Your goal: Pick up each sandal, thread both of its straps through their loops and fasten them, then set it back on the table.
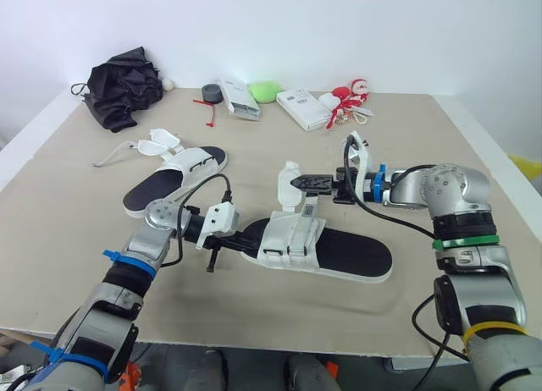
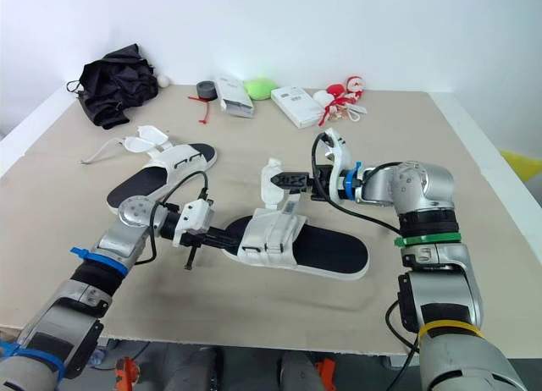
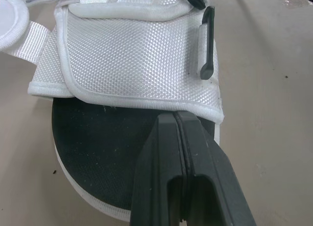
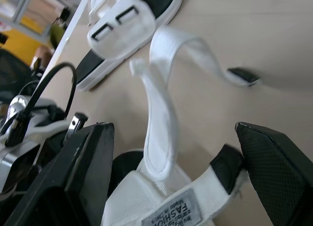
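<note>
The near sandal [image 1: 292,239], black-soled with a white upper, lies flat at the table's middle. My left gripper [image 1: 243,238] is shut, its tip [image 3: 175,119] resting on the black sole [image 3: 93,147] right at the edge of the upper [image 3: 137,55]. Two loose white straps stand up from the sandal's far side. My right gripper [image 1: 300,184] is open around one of these straps, with a finger [image 4: 83,172] on either side and not touching it. The second sandal [image 1: 175,176] lies further back on the left, its straps [image 1: 159,142] undone.
Along the table's back edge sit a black bundle of cloth [image 1: 124,86], a tape roll [image 1: 211,91], two white boxes [image 1: 240,98] [image 1: 302,107], a green object [image 1: 264,90] and a red-and-white toy [image 1: 349,99]. Bare tabletop [image 1: 76,171] lies on the far left.
</note>
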